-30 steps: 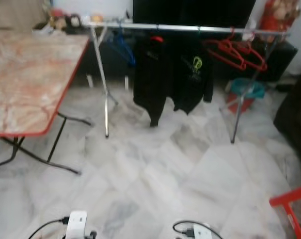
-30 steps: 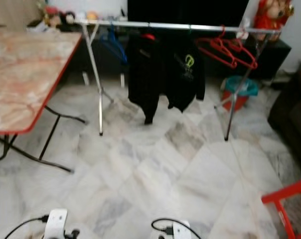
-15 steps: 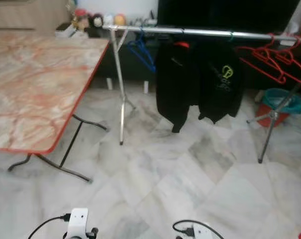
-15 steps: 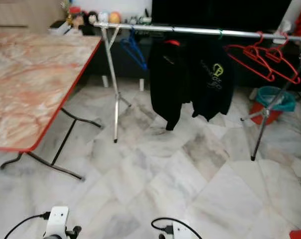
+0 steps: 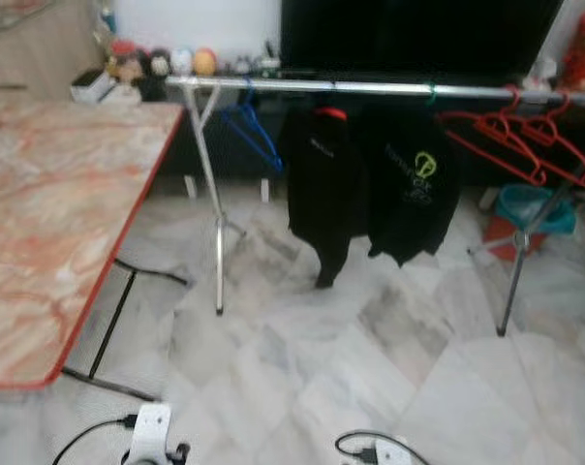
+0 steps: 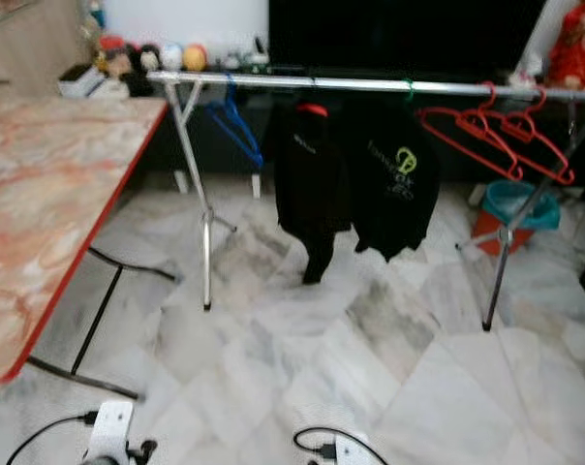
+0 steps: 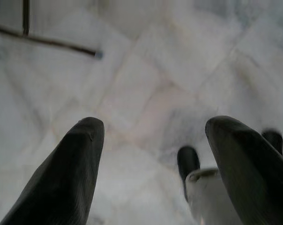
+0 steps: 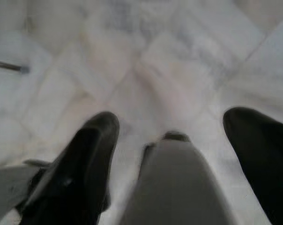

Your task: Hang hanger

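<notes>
Glossy marble floor (image 5: 370,368), tubular steel rail (image 5: 370,88)

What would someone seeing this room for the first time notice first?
Probably the silver clothes rail across the back of the room, with two black garments hanging mid-rail, a blue hanger near its left end and red hangers toward the right. Next, the marble-patterned folding table with a red edge on the left, above the white marble floor.
</notes>
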Tool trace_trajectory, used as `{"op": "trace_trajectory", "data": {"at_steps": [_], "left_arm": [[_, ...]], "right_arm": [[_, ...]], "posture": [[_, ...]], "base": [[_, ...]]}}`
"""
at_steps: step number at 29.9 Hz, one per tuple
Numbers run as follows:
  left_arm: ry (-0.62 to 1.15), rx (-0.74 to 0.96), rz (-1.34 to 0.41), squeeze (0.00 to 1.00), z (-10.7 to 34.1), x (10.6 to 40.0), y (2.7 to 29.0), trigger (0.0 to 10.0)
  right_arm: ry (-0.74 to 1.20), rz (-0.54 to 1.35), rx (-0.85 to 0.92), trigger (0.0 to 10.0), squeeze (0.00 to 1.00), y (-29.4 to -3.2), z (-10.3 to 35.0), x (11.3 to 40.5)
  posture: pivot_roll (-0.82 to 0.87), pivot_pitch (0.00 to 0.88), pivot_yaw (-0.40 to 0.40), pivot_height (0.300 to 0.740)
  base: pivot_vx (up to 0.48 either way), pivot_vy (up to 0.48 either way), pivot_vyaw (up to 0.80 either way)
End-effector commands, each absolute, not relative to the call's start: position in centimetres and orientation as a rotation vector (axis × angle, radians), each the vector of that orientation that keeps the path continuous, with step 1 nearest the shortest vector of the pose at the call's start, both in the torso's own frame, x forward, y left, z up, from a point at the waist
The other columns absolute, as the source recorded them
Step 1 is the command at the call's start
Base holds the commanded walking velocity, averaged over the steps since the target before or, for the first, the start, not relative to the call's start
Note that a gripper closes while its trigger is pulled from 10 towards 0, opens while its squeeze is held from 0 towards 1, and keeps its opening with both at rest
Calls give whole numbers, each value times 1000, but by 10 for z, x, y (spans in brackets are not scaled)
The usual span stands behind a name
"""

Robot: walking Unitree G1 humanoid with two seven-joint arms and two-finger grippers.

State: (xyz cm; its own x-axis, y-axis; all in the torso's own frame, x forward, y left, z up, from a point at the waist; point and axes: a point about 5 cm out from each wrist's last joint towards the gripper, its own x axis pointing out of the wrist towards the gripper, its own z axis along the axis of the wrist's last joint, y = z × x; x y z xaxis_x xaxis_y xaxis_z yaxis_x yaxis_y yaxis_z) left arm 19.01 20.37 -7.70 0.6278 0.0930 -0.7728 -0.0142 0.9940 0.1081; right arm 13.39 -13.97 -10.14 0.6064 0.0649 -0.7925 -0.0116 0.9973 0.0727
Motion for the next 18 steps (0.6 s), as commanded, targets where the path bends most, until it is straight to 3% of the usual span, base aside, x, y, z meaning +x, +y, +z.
{"op": "trace_trajectory", "data": {"at_steps": [1,18], "left_arm": [[902,104,54,0,-77,189,205,10000],[907,98,77,0,-78,187,208,10000]], "right_arm": [[927,28,66,10000,0,-141,-102,131],[924,29,67,10000,0,-140,-102,134]], "posture": [[-21,0,14,740],[-7,0,9,740]], "base": [[341,0,0],[343,0,0]]}}
